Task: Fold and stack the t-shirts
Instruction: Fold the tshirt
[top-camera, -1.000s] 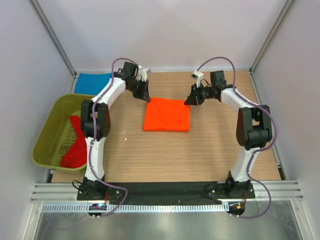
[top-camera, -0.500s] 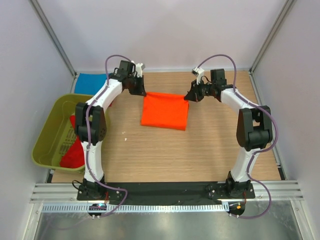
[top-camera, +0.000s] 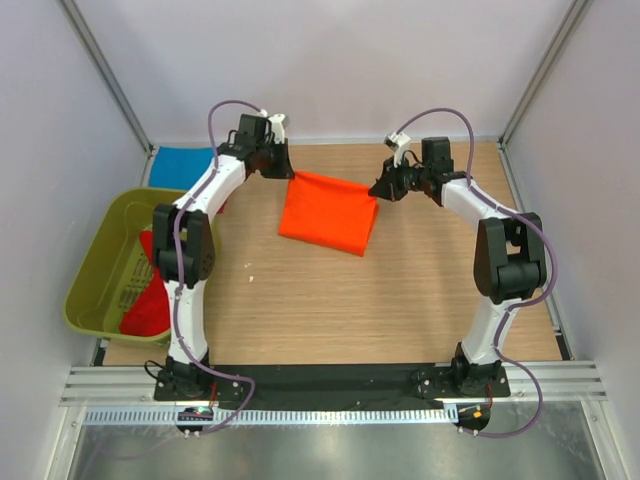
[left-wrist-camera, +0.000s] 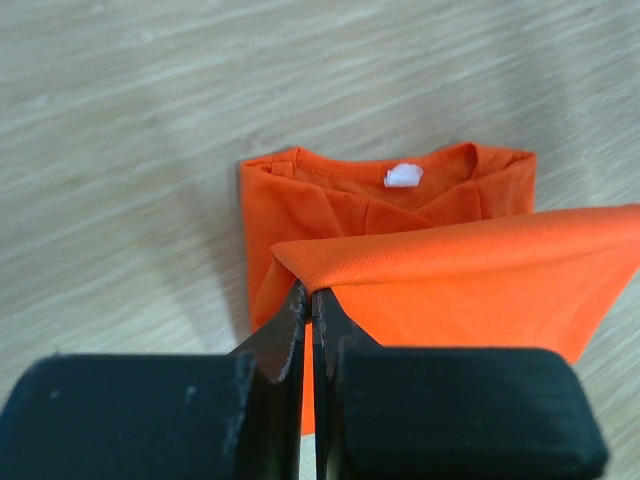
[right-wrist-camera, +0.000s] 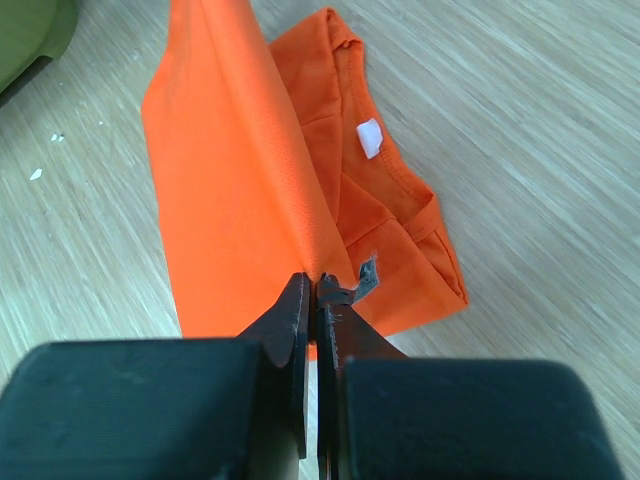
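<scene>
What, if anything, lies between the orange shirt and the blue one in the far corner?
Nothing on the table between the orange t-shirt and the blue t-shirt; only the left arm crosses there, its left gripper shut on the orange one.

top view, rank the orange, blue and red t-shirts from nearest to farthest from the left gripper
1. orange t-shirt: mid-table, its corner pinched in the left gripper.
2. blue t-shirt: far left, by the back wall.
3. red t-shirts: in the green tub at the left edge, closer to the arm bases.
</scene>
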